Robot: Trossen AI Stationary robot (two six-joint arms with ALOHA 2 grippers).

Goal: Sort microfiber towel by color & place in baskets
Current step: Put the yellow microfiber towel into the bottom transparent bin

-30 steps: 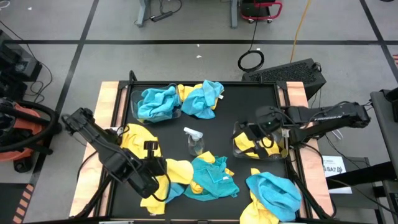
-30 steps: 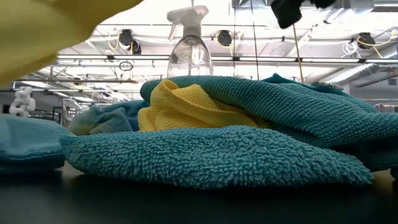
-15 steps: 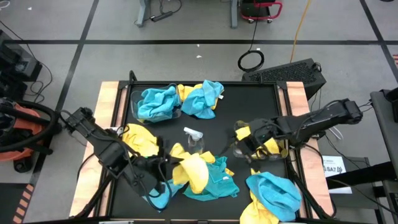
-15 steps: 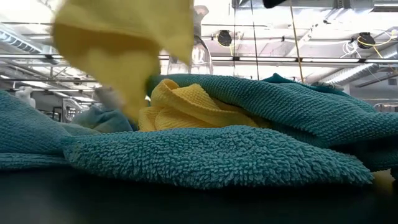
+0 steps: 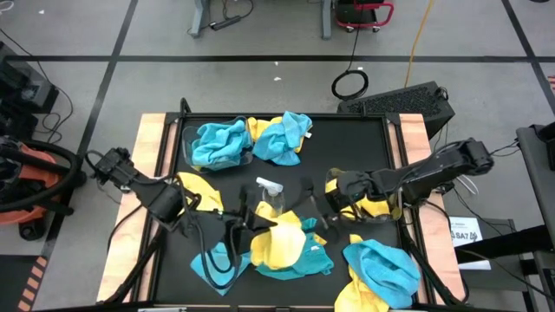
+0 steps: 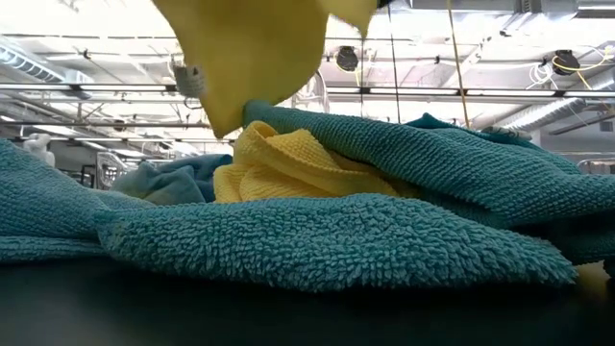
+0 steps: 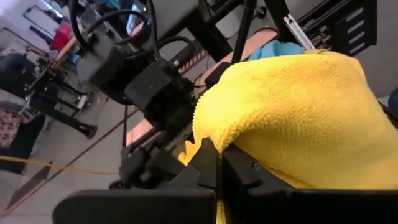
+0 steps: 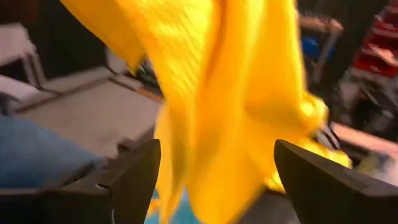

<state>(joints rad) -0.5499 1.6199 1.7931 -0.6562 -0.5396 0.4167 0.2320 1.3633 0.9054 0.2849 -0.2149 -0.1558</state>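
handing over a yellow towel (image 5: 279, 244) above the middle of the table (image 5: 342, 143): the left gripper (image 5: 251, 218) is clamped on its corner, holding it lifted over the heap of blue and yellow towels beside the spray bottle (image 5: 270, 194). the right gripper (image 5: 314, 208), fingers spread wide and empty, faces the hanging cloth from close by. the yellow-filled basket (image 5: 360, 201) sits near the right edge, the blue-filled basket (image 5: 217, 146) at the far left. the next move likely calls for the right fingers to close on the cloth before the left lets go.
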